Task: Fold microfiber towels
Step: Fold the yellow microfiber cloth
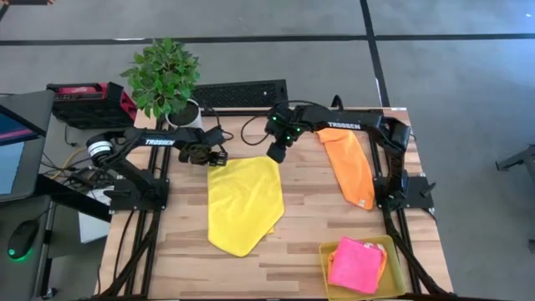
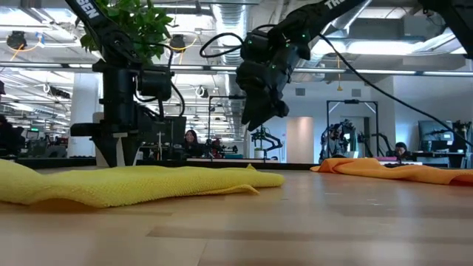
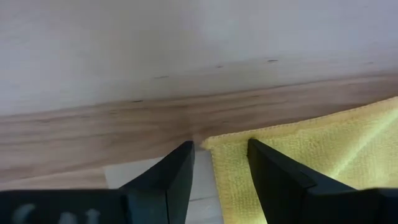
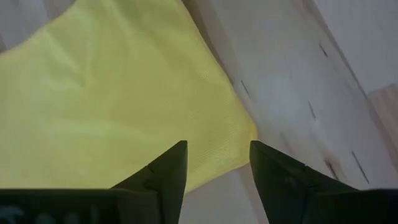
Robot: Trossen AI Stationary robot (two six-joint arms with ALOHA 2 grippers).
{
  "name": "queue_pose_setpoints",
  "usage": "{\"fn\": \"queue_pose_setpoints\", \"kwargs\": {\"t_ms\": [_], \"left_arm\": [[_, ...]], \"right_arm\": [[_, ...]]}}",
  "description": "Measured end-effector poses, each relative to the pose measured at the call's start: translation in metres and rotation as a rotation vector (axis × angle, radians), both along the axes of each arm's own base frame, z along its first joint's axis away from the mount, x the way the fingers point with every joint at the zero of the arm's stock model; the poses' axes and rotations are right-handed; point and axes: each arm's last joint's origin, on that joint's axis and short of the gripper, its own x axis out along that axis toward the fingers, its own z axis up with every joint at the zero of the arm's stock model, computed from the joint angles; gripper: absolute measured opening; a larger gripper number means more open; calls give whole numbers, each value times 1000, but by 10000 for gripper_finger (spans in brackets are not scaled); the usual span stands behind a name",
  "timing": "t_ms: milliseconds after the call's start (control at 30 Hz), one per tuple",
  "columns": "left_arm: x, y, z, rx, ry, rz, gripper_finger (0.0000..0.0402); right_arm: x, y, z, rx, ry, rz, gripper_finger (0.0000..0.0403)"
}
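On surface centre: yellow towel [image 1: 243, 203], lying folded w/ uneven edges, not yet squared. My left pincer [image 3: 217, 165] open, astride its far-left corner; my right pincer [image 4: 216, 163] open, above far-right corner, holding nothing. Orange towel [image 1: 352, 165] draped under right arm, untouched. Pink towel [image 1: 357, 264] bunched in yellow tray [image 1: 393, 247]. Est. progress: early. Legible: "TROSSEN" on both arms

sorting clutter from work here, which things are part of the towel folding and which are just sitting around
Part of the job:
- yellow towel, spread mid-table
- orange towel, under the right arm
- pink towel, in the tray
- yellow tray, holding towels
- left gripper and right gripper, both open, above the yellow towel's far corners

Just there:
- potted plant
- black perforated case
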Motion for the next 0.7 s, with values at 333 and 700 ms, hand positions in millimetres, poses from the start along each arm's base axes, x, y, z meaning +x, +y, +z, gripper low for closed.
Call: {"fn": "queue_pose_setpoints", "kwargs": {"t_ms": [333,700], "left_arm": [[0,0,-4,-4,23,-8,121],[0,-1,-3,9,22,-80,7]], "right_arm": [[0,-12,3,-30,-52,-16,190],[0,-17,3,-77,-75,41,180]]}}
